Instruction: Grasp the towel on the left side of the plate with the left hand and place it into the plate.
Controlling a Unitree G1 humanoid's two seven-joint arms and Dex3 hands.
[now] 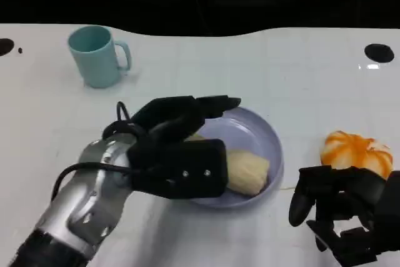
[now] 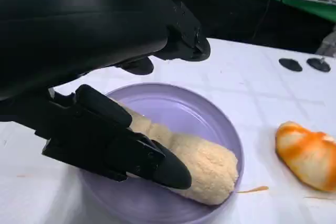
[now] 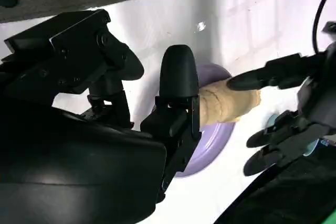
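A rolled cream towel (image 1: 247, 172) lies inside the lilac plate (image 1: 251, 130) at the table's middle. My left hand (image 1: 175, 149) hangs over the plate's left half, its fingers spread above the towel and not closed around it. In the left wrist view the towel (image 2: 202, 164) rests on the plate's floor (image 2: 178, 109) beneath the thumb and fingers of that hand (image 2: 94, 51). The right wrist view has the towel (image 3: 227, 103), the plate (image 3: 206, 157) and the left hand's fingers (image 3: 273, 74) apart over them. My right hand (image 1: 342, 212) sits low at the right, holding nothing.
A teal mug (image 1: 97, 55) stands at the back left. An orange-and-white object (image 1: 356, 151) lies right of the plate, just beyond my right hand; the left wrist view has it (image 2: 310, 153) too. A black round mark (image 1: 379, 52) sits near the far right edge.
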